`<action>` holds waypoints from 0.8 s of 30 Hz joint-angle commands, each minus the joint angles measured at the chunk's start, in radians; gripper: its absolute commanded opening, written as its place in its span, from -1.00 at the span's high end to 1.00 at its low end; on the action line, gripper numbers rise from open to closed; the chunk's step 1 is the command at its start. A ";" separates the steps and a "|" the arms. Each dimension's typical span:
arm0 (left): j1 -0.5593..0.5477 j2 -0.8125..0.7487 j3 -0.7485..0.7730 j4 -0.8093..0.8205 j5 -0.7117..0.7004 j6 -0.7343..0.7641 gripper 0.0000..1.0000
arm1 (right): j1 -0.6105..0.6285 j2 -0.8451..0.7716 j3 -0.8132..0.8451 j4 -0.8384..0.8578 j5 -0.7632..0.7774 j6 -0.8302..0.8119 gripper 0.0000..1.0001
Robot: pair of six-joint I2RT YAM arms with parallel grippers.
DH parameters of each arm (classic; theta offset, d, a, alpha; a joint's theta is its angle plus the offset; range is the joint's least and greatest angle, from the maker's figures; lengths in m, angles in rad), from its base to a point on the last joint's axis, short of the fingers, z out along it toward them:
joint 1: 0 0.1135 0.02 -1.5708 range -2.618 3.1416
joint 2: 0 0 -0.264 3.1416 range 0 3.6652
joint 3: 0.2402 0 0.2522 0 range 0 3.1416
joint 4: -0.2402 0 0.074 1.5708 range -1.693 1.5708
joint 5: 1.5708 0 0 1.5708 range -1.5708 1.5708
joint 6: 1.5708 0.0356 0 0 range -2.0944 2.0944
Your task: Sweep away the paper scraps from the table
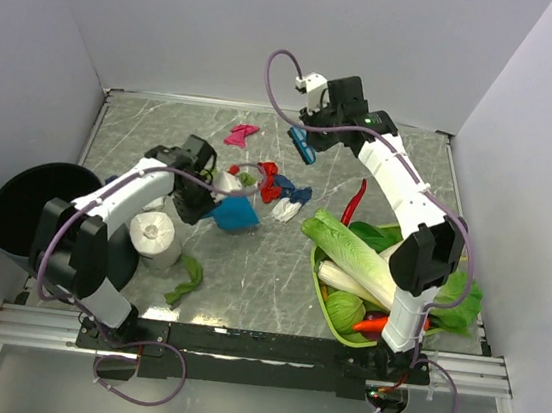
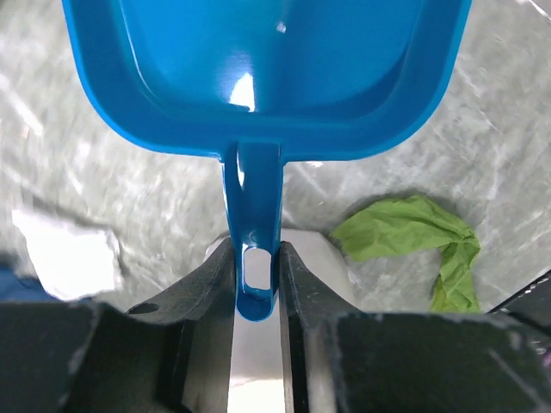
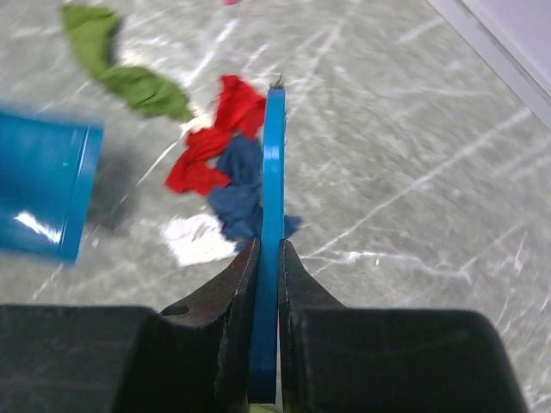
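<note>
Paper scraps lie mid-table (image 1: 382,164): a red one (image 1: 269,181), a blue one (image 1: 295,195), a white one (image 1: 283,212), a green one (image 1: 246,178), and a magenta one (image 1: 239,135) farther back. My left gripper (image 1: 197,195) is shut on the handle of a blue dustpan (image 1: 235,214), just left of the pile; the handle (image 2: 256,215) sits between the jaws. My right gripper (image 1: 312,135) is shut on a thin blue sweeper tool (image 3: 274,189), behind the pile. The right wrist view shows the red (image 3: 219,138), blue (image 3: 237,194) and white (image 3: 198,239) scraps beside the tool.
A white tissue roll (image 1: 157,235) and a black bin (image 1: 24,206) stand at the left. Another green scrap (image 1: 185,278) lies near the front edge, also in the left wrist view (image 2: 413,237). A green basket (image 1: 324,295) of vegetables and a red chilli (image 1: 355,201) are at the right.
</note>
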 commanded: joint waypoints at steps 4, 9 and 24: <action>-0.094 0.079 0.001 0.059 -0.106 0.037 0.98 | -0.030 0.021 0.007 -0.012 0.082 0.097 1.00; -0.139 0.127 -0.012 0.120 -0.093 0.027 0.98 | -0.029 0.010 -0.021 -0.010 0.107 0.077 1.00; -0.144 0.163 -0.068 0.231 0.012 -0.085 -0.09 | -0.030 0.004 -0.071 -0.016 0.119 0.046 1.00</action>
